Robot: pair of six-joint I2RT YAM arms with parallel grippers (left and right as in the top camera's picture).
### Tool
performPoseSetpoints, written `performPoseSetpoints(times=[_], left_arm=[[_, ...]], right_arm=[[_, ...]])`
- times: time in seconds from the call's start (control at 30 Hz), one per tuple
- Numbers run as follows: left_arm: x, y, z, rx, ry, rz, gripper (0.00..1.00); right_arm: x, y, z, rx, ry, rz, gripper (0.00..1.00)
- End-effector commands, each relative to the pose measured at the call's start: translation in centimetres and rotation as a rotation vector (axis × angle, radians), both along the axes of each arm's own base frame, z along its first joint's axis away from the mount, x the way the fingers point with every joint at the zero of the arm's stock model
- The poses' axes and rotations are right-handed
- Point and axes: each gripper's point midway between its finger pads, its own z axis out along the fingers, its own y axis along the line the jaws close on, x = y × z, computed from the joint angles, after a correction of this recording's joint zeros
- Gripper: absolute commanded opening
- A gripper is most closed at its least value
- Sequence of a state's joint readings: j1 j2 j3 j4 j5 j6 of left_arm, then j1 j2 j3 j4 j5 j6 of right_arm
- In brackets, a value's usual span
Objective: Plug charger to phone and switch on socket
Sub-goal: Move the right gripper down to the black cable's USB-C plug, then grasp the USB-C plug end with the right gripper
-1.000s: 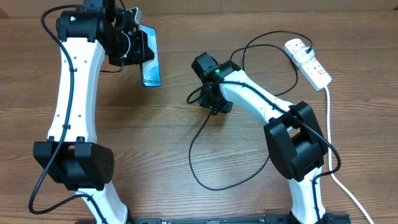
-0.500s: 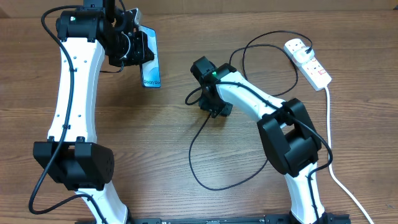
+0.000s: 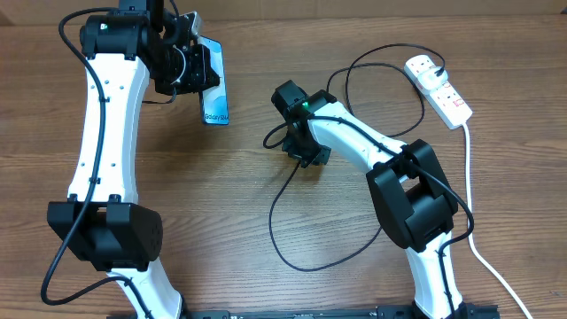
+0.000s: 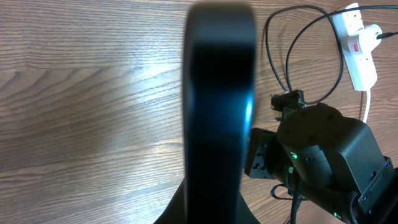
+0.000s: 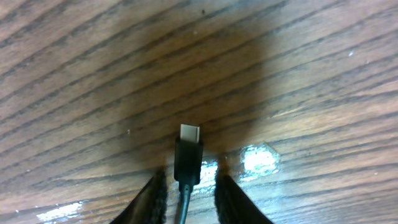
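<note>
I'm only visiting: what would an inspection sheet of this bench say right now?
Surface: wooden table.
Job's things: phone, screen lit, in left claw; charger tip lying on table; socket at far right.
Clutter: nothing seen.
Claws: left claw shut on phone; right claw open, astride charger tip.
Cables: charger loops across table; white cord trails from socket.
Surroundings: nothing seen.

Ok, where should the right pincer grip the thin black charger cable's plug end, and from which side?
Probably the black moulded plug body, just behind its silver metal tip, from above with a finger on each long side. It lies flat on the wooden table, pointing away from the right pincer, leaving the tip free.
</note>
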State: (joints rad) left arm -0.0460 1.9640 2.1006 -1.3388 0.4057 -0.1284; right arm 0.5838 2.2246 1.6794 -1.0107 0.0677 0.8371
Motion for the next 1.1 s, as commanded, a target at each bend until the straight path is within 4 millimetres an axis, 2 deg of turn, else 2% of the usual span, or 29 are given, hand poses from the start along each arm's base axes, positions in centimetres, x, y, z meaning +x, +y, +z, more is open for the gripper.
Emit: performPoseSetpoints(times=[0.0,0.23,0.47,1.07], left_arm=[[0.0,-0.3,0.4,-0.006,-0.010,0.001,0.04],[0.0,-0.3,0.4,-0.006,-0.010,0.001,0.04],[0.0,-0.3,0.4,-0.006,-0.010,0.001,0.04],[0.0,-0.3,0.4,-0.006,-0.010,0.001,0.04]], right_arm=[[-0.5,-0.1,-1.3,-0.006,0.035,-0.009,0.22],[-0.4,-0.2,-1.3,-0.009,0.029,-0.009,0.17],[0.2,-1.2,-1.3,-0.021,0.023,-0.028,0.13],[0.2,-1.1,-1.3,-0.016,0.024,-0.027,0.06]])
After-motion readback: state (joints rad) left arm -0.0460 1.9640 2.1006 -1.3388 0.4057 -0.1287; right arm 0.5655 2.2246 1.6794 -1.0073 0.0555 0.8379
